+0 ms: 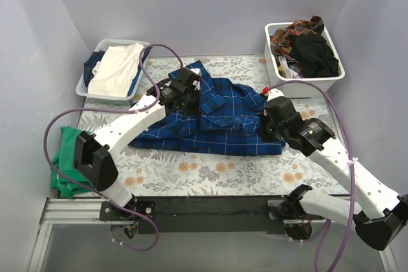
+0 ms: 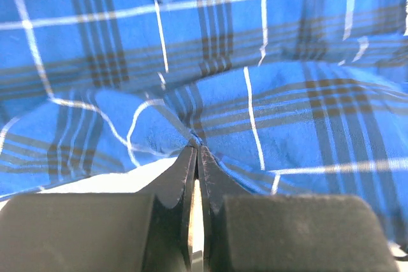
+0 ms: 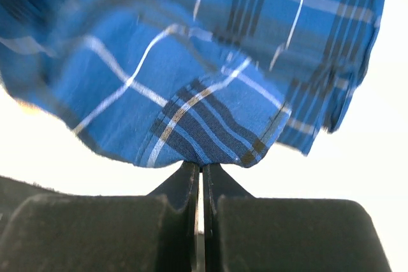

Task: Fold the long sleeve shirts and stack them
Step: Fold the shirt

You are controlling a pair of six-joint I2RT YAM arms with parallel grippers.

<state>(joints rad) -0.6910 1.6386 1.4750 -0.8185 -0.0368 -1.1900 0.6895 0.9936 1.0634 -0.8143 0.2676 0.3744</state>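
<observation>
On the floral-clothed worktop [image 1: 191, 170], left pincer [image 2: 196, 152] and right pincer [image 3: 201, 167] clamp the plaid shirt [image 1: 217, 119]; thin pinches may slip during lifting.

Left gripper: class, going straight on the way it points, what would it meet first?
The blue plaid shirt: the left gripper is shut on a fold of it; what lies behind is hidden.

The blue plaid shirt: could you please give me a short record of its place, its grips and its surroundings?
shirt: blue plaid shirt, bunched, on the floral table cloth
left hand: shut on the shirt's cloth
right hand: shut on the shirt's edge
left basket: holds white cloth
right basket: holds dark clothes
green cloth: at the table cloth's left edge
</observation>
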